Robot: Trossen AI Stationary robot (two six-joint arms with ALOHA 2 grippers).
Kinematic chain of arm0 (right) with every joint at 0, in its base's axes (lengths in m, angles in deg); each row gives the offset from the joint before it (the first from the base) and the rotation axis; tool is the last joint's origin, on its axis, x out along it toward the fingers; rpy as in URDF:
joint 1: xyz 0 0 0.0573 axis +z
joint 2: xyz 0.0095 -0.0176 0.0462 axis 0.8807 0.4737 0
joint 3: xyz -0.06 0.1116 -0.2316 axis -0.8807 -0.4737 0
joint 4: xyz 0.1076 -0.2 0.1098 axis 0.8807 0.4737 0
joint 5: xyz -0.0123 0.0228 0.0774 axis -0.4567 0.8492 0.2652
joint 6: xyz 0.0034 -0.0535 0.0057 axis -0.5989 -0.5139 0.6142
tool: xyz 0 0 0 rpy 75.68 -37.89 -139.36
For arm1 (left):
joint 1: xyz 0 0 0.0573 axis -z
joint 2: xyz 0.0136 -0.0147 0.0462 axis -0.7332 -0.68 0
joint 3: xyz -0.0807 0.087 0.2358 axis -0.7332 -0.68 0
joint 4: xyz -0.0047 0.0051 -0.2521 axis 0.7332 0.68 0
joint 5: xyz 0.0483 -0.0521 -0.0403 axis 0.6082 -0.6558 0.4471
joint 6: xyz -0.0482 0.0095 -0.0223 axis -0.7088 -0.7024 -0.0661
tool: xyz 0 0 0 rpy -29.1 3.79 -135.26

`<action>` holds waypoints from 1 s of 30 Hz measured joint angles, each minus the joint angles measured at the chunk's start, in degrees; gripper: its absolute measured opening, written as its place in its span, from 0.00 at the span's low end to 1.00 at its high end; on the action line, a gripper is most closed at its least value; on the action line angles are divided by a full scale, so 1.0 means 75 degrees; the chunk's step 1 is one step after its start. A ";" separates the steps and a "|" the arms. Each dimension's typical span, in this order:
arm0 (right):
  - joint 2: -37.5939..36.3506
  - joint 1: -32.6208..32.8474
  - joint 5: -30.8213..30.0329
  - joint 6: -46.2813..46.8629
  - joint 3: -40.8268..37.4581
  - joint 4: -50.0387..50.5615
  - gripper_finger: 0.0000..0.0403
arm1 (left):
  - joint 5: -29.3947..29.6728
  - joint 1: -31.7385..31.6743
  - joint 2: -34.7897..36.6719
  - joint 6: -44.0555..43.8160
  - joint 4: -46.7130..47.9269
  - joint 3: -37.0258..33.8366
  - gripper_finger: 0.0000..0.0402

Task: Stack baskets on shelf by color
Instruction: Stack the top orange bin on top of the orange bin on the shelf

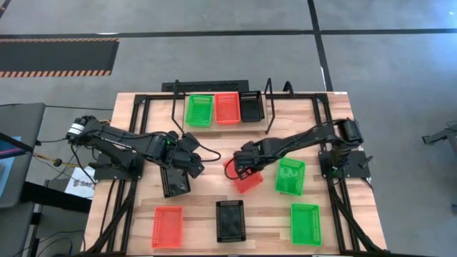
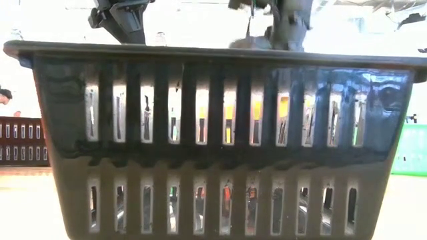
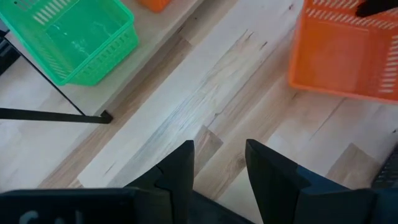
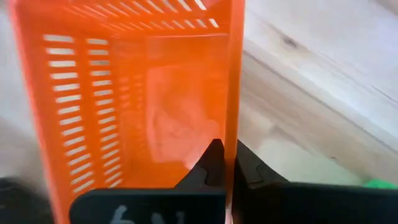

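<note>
The shelf stands at the table's far edge and holds a green basket, a red-orange one and a black one side by side. My right gripper is near the table's middle, shut on a red-orange basket. My left gripper is open over bare wood just left of it, and a black basket lies on the table on its near side. In the left wrist view, the left gripper has nothing between its fingers. My right gripper pinches one side wall of the red-orange basket at its rim, with one finger inside the basket and the other outside. It comes from above, slanting from the table's right. The basket sits tilted in the hold; I cannot tell whether it is clear of the table.
Two green baskets lie on the right part of the table. A red-orange basket and a black basket sit near the near edge. The black basket fills the low view. Black frame tubes run along both sides.
</note>
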 joint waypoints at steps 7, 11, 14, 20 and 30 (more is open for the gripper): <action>-0.1047 -0.0101 -0.1811 -0.0397 0.1316 0.0898 0.01 | -0.0059 -0.0003 -0.0003 0.0113 0.0057 0.0000 0.33; -0.1703 -0.0407 -0.2949 -0.0729 0.1883 0.0955 0.01 | -0.0073 0.0000 -0.0003 0.0156 0.0060 0.0000 0.33; -0.1970 -0.0752 -0.3506 -0.1122 0.2132 0.0683 0.01 | -0.0076 0.0000 -0.0003 0.0157 0.0062 0.0000 0.33; -0.1987 -0.1716 -0.3597 -0.1970 0.2234 -0.0449 0.01 | -0.0073 0.0000 -0.0003 0.0152 0.0061 0.0000 0.33; -0.0849 -0.3214 -0.2120 -0.2224 0.2237 -0.2122 0.01 | -0.0075 -0.0003 -0.0003 0.0069 0.0060 0.0000 0.33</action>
